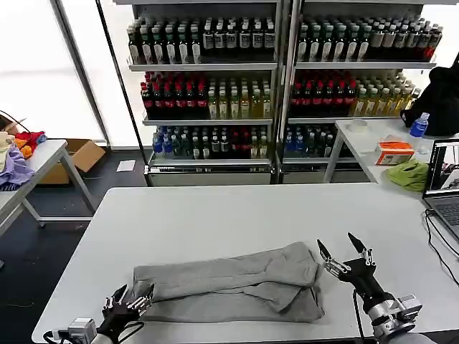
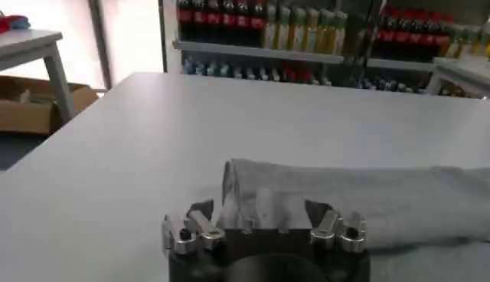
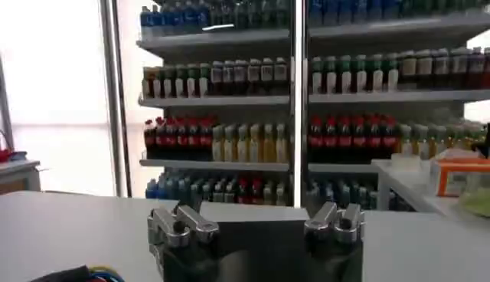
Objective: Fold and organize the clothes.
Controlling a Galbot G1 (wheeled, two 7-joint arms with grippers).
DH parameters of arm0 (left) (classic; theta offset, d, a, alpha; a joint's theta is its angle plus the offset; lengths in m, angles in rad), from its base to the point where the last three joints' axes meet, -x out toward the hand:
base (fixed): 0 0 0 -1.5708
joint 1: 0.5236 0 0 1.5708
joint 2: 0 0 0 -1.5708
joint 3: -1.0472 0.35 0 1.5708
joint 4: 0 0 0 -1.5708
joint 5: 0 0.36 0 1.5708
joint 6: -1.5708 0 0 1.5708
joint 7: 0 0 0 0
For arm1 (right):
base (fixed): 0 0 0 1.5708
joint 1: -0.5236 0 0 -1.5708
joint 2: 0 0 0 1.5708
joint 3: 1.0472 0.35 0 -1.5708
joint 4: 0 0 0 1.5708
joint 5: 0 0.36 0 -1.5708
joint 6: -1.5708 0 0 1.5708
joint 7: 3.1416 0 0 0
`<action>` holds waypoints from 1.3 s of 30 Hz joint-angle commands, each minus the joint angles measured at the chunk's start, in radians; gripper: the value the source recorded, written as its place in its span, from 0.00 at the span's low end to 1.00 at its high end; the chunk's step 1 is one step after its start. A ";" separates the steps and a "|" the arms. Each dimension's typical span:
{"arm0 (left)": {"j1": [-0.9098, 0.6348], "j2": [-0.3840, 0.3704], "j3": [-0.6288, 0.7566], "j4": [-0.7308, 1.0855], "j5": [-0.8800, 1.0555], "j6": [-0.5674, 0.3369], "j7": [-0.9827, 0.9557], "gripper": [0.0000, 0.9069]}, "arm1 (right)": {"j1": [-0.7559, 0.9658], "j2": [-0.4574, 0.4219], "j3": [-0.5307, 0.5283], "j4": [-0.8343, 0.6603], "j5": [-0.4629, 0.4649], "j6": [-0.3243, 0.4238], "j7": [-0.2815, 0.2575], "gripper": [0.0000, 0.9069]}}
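The shirt [image 1: 233, 285] is a plain mid grey, with darker grey in its creases, and no print shows on the side turned up. It lies on a pale grey-white surface [image 1: 215, 215]. The left tool [image 1: 129, 299] and the right tool [image 1: 344, 252] are black with silver metal at the finger joints. On the shelves [image 1: 280, 68] behind, the bottles [image 1: 208, 100] run in bands of colour: dark brown with black caps above, then red beside yellow-green, then blue and dark ones lowest. A lime-green cloth [image 1: 409, 174] and an orange-and-white box [image 1: 395, 152] sit on the side table [image 1: 358, 140]. Purple, orange and red garments [image 1: 18, 154] lie at far left, near a brown cardboard box [image 1: 82, 154].
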 commanded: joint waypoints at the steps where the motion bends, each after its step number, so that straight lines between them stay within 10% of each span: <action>1: -0.031 -0.030 0.048 0.079 0.008 -0.024 -0.011 0.02 | 0.001 0.003 0.004 -0.015 -0.022 0.058 -0.008 1.00; 23: -0.050 -0.027 -0.009 0.072 -0.017 -0.043 0.001 0.03 | 0.004 0.002 -0.004 0.001 -0.016 0.038 -0.006 1.00; 39: -0.052 0.219 -0.413 0.052 -0.066 -0.030 0.080 0.02 | 0.045 -0.017 -0.040 0.009 0.005 0.032 0.001 1.00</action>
